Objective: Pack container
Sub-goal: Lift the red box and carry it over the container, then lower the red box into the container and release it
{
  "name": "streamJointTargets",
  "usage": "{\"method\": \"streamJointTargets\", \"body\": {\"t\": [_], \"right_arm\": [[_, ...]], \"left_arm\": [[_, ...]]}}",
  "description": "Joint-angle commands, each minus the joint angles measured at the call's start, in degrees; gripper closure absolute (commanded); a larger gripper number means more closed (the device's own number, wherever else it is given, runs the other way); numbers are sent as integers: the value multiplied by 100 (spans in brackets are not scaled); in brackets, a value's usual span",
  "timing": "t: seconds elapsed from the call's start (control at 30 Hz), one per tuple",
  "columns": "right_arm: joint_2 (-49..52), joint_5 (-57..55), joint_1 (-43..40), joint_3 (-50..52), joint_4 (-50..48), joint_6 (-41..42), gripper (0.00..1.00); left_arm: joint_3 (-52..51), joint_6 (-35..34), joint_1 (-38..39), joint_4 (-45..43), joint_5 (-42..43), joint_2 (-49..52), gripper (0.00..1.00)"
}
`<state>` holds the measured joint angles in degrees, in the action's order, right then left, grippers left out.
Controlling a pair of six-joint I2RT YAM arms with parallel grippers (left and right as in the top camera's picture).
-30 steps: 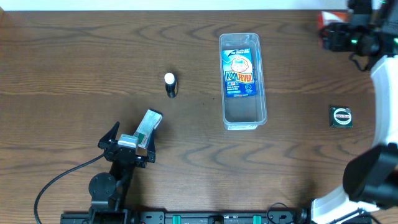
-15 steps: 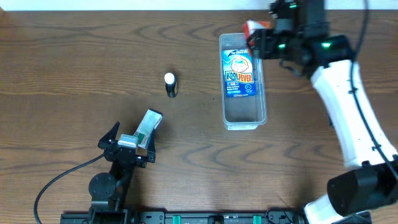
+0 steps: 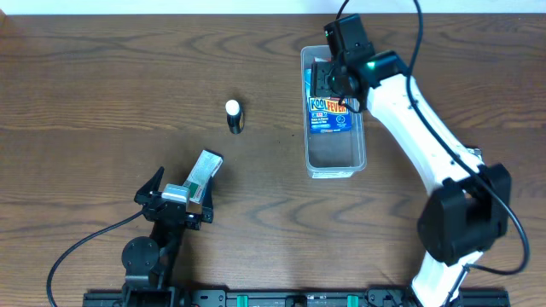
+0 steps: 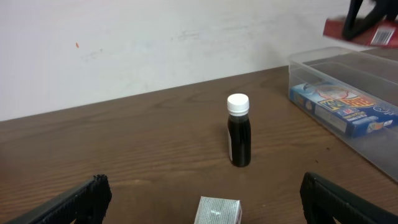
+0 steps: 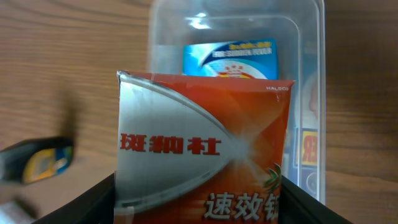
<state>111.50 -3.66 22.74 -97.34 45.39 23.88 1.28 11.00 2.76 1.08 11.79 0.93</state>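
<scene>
The clear plastic container (image 3: 305, 128) stands right of the table's middle with a blue Kool Fever box (image 3: 331, 117) lying in it. My right gripper (image 3: 329, 78) hangs over the container's far end, shut on a red-and-silver box (image 5: 205, 155); the container (image 5: 163, 37) and blue box (image 5: 230, 59) show beyond it. From the left wrist view the red box (image 4: 367, 28) hovers above the container (image 4: 311, 62). My left gripper (image 3: 175, 203) is open well above the table at the front left, with a small white-and-green box (image 3: 205, 170) just ahead of it, its end (image 4: 219, 210) below the fingers.
A small dark bottle with a white cap (image 3: 234, 117) stands upright left of the container, also in the left wrist view (image 4: 239, 130). A blurred dark item (image 5: 37, 160) lies on the wood at the left of the right wrist view.
My right arm has swung in from the far right corner with the red box, reaching over the container's far end. The left arm and the table items have not moved.
</scene>
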Motion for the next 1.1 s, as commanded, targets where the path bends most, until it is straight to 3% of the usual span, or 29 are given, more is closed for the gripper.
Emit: {"method": "streamJointTargets", "body": {"t": [0.0,0.83,1.07], "right_arm": [[245,-345,-7,-46,-74,133,34],[1207,-365,-17,-46,-619,-247,32],[1226,-365,-17,-46,-774,-431,26]], "left_arm": [[-105,96,-24,186,66,7,2],[-105,96,-24,186,66,7,2],[-105,96,-24,186,66,7,2]]}}
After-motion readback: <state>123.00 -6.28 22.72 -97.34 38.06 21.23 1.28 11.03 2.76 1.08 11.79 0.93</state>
